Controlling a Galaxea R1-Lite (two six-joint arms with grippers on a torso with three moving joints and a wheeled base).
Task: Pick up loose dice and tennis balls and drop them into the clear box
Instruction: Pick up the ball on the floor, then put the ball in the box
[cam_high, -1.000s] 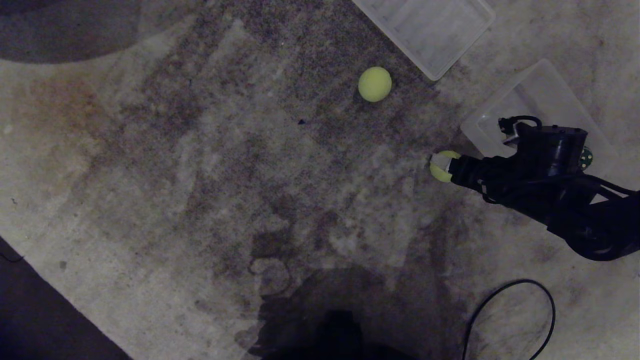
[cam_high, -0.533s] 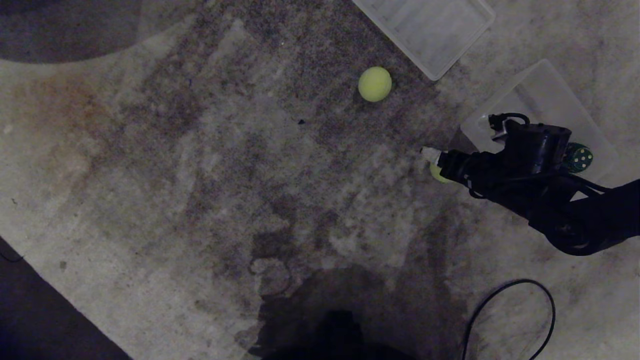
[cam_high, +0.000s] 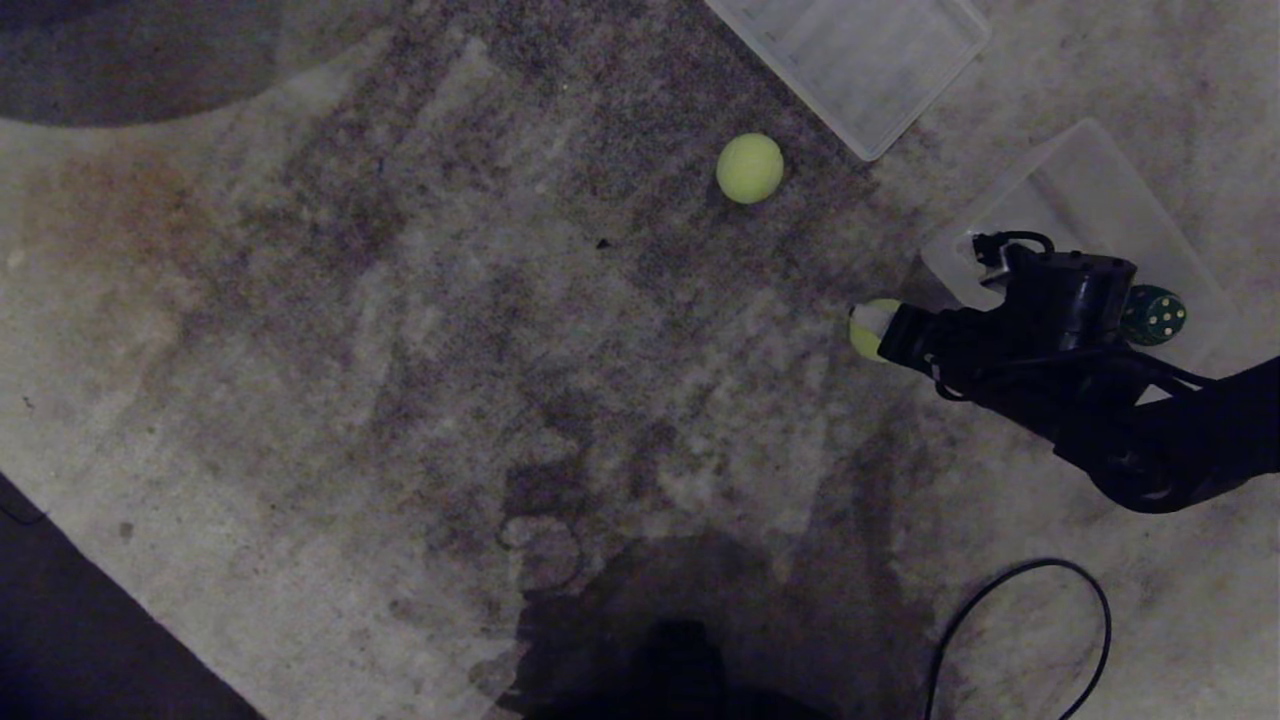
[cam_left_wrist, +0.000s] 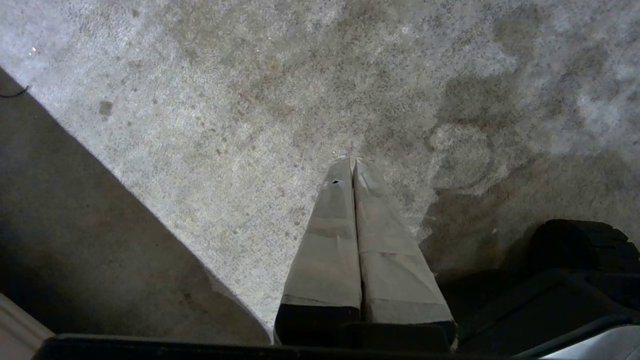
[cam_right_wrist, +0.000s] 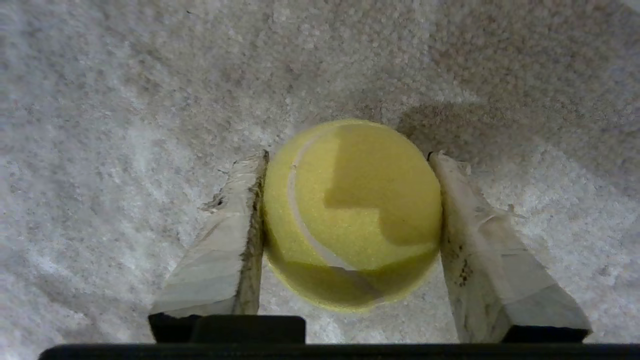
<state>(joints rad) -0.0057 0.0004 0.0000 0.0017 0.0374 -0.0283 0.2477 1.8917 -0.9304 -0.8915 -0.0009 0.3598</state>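
Left claw (cam_left_wrist: 352, 165): parked, not in head view; in its wrist view the taped fingers are pressed together, nothing betw them, over bare carpet (cam_high: 400, 350). Not involved.

Mid-scene: one loose tennis ball (cam_high: 749, 168) on the carpet, well apart from the right arm, just beside the corner of the flat ribbed lid (cam_high: 850, 60) at the top edge.

Right claw (cam_high: 868, 328): low at the carpet, w/ the second tennis ball (cam_right_wrist: 352, 215) sitting between its fingers (cam_right_wrist: 220, 260). Right wrist view shows both pads up against the ball's sides; looks clamped or v. nearly so, ball seated deep betw them. Whether it's already off the carpet: can't tell.

Key relation: the clear box (cam_high: 1090, 200) lies directly behind the claw, towards the robot's right, w/ its near corner close beside the wrist. A dark green die (cam_high: 1152, 315) is already in the box. So next move, as I judge it, is lift, then swing right over the box rim to drop. Ball is round, so no axis to mind. Right arm is the nearer for the other ball too.
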